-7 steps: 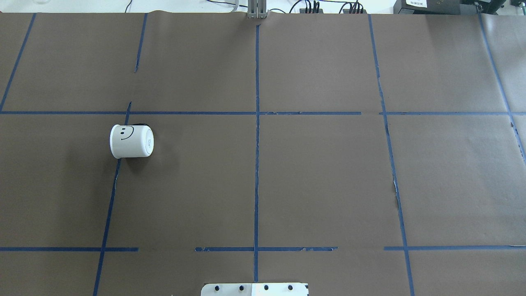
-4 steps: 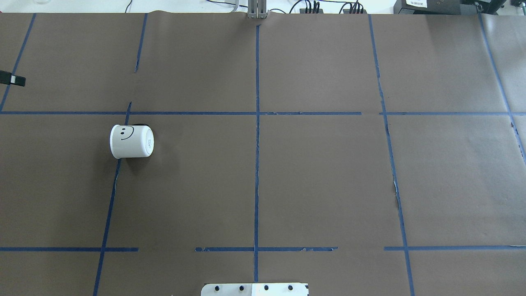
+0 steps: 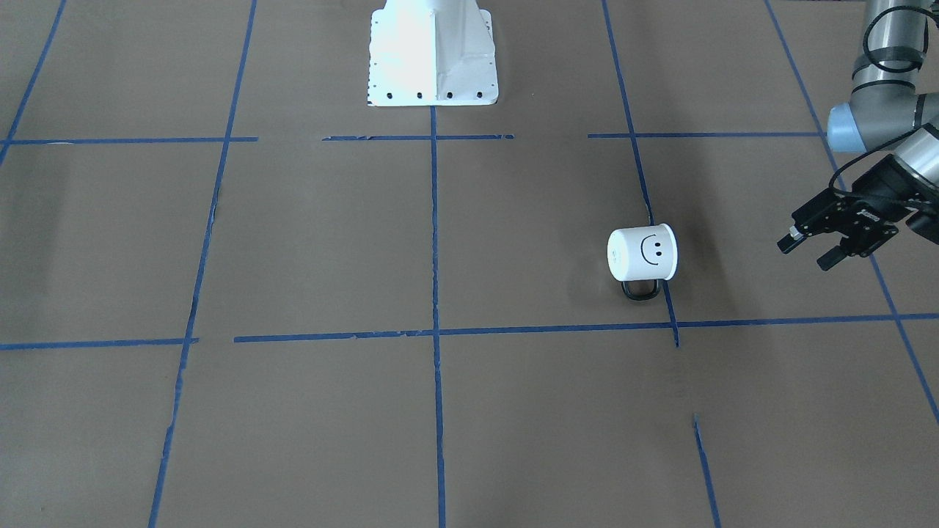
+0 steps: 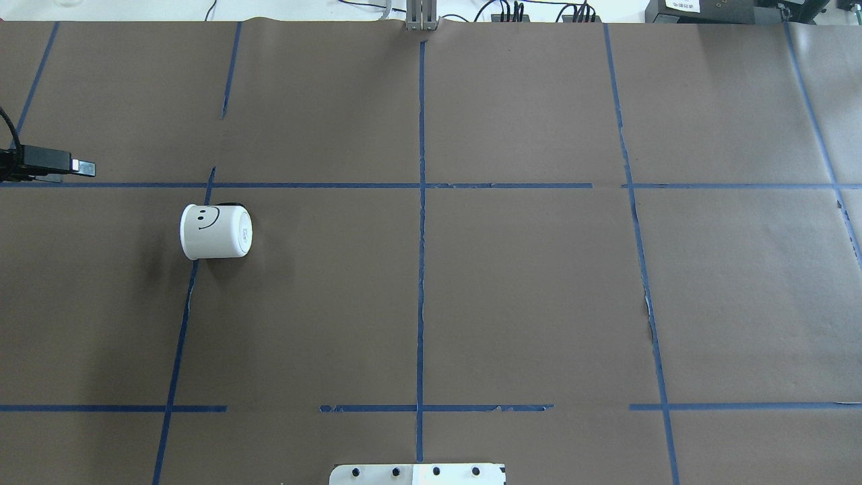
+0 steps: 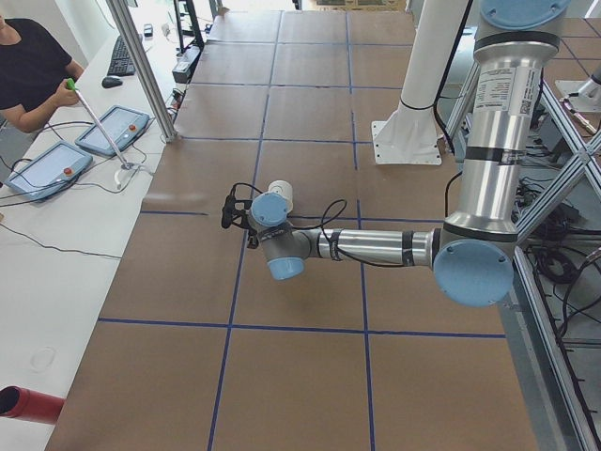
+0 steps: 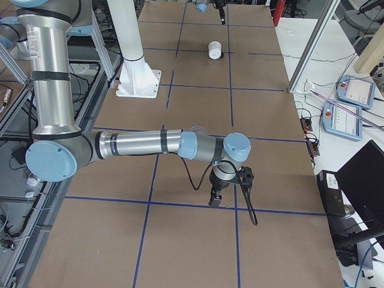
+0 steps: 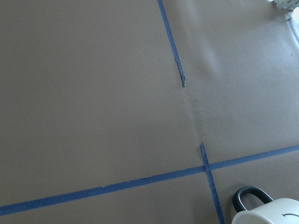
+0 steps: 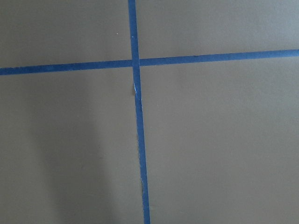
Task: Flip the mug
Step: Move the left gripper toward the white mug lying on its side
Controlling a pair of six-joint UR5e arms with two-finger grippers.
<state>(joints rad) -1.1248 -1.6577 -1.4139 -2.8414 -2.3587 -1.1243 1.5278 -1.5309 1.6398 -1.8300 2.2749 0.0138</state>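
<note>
Brown paper (image 4: pixel 525 296), gridded with blue tape (image 4: pixel 421 269), lies open around the mug (image 4: pixel 215 232), toppled at left; left gripper (image 3: pixel 810 251) hovers nearby, fingers spread (right gripper (image 6: pixel 215 201): grip cannot be told).

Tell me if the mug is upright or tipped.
Tipped. The mug lies on its side: its round base faces sideways, the smiley faces up, the handle rests on the table.

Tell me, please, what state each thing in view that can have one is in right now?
Mug: lying on its side, smiley face up, handle on the side away from the robot, not held.
Left gripper: open, empty, apart from the mug.
Right gripper: far from the mug; whether it is open or shut cannot be told.
</note>
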